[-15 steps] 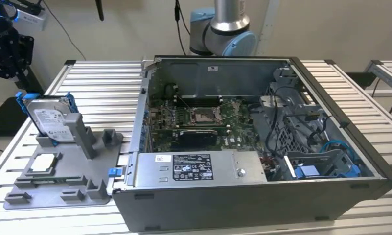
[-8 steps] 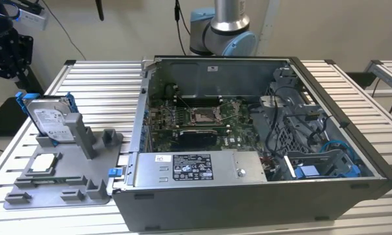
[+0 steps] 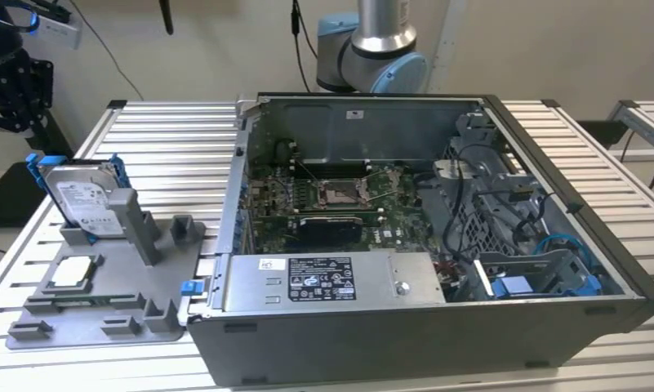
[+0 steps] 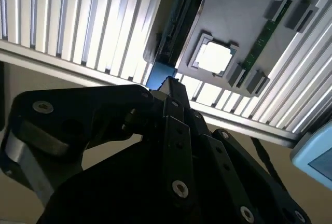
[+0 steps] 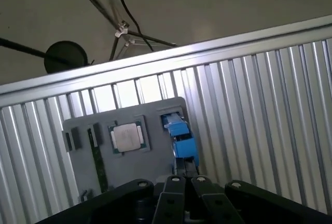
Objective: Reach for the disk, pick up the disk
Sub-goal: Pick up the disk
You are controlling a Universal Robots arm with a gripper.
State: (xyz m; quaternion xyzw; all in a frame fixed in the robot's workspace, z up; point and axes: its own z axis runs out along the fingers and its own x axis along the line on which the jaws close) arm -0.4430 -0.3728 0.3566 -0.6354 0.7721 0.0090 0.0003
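Observation:
The disk (image 3: 82, 198) stands on edge in a slot of the grey holder plate (image 3: 87, 331) at the exterior view's left, silver with a white label and a blue frame. In the first wrist view the disk (image 5: 179, 137) appears edge-on as a blue strip just beyond my gripper (image 5: 185, 176). The second wrist view shows the disk (image 4: 179, 24) as a dark edge with a blue end. My gripper (image 4: 169, 83) looks shut with nothing in it. It hangs above and clear of the disk, at the exterior view's upper left (image 3: 16, 114).
A small square silver chip (image 3: 74, 271) lies flat on the holder plate beside the disk. An open computer case (image 3: 414, 245) fills the table's middle and right, with a blue bracket (image 3: 519, 286) inside. The ribbed metal table (image 3: 174, 155) ends just left of the holder.

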